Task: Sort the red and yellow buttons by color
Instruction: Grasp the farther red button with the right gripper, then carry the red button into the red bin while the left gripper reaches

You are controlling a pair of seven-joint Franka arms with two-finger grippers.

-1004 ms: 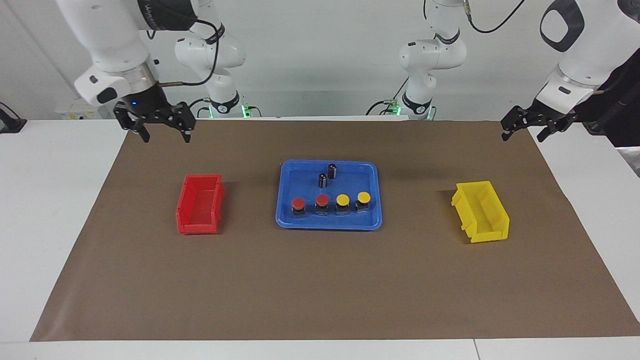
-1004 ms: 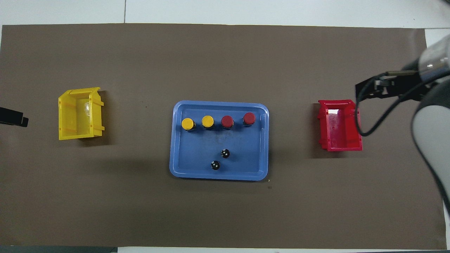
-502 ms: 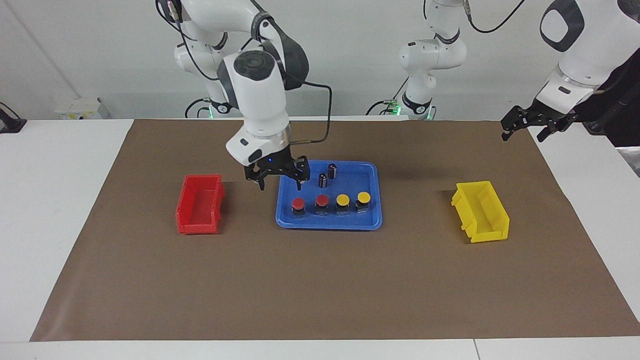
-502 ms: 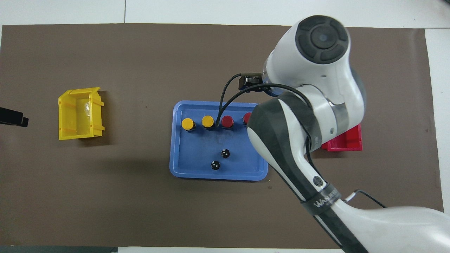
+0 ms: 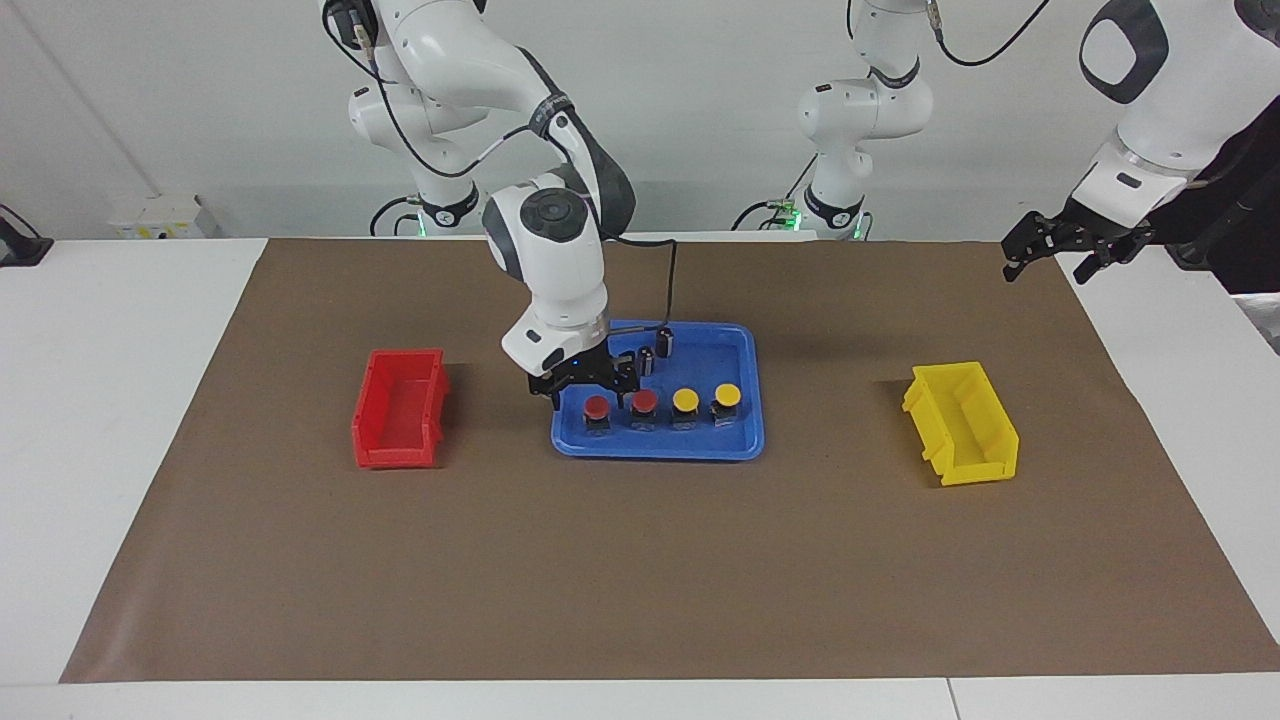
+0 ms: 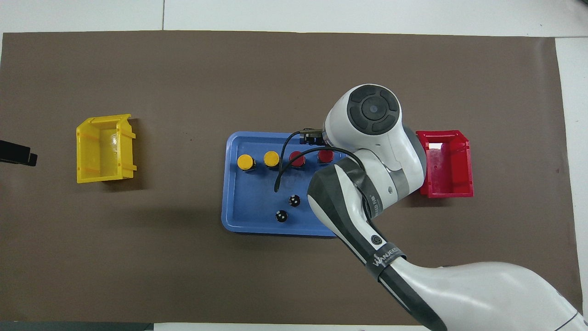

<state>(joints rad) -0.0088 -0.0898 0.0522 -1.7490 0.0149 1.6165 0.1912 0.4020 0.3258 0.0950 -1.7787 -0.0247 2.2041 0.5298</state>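
In the overhead view the right gripper is hidden under its own white wrist, which also covers one corner of the blue tray (image 6: 229, 184) and part of the end red button (image 6: 325, 156). In the facing view the right gripper (image 5: 584, 392) is seen low over that end red button (image 5: 596, 407), its dark fingers standing apart on either side of the cap; contact with the button cannot be made out, and nothing appears to be gripped. Four push buttons are lined up in one row in the tray, along its edge farther from the robots: two with round red caps, the second red button (image 5: 643, 402) beside the first, then two yellow buttons (image 5: 685, 400) (image 5: 727, 394), each on a small black base. Two small dark cylinders (image 5: 664, 342) with silvery bands stand upright nearer the robots. A red plastic bin (image 5: 400, 408) sits toward the right arm's end, a yellow bin (image 5: 962, 424) toward the left arm's end, on brown paper (image 5: 640, 560). The left gripper (image 5: 1060, 250) waits open over the paper's corner.
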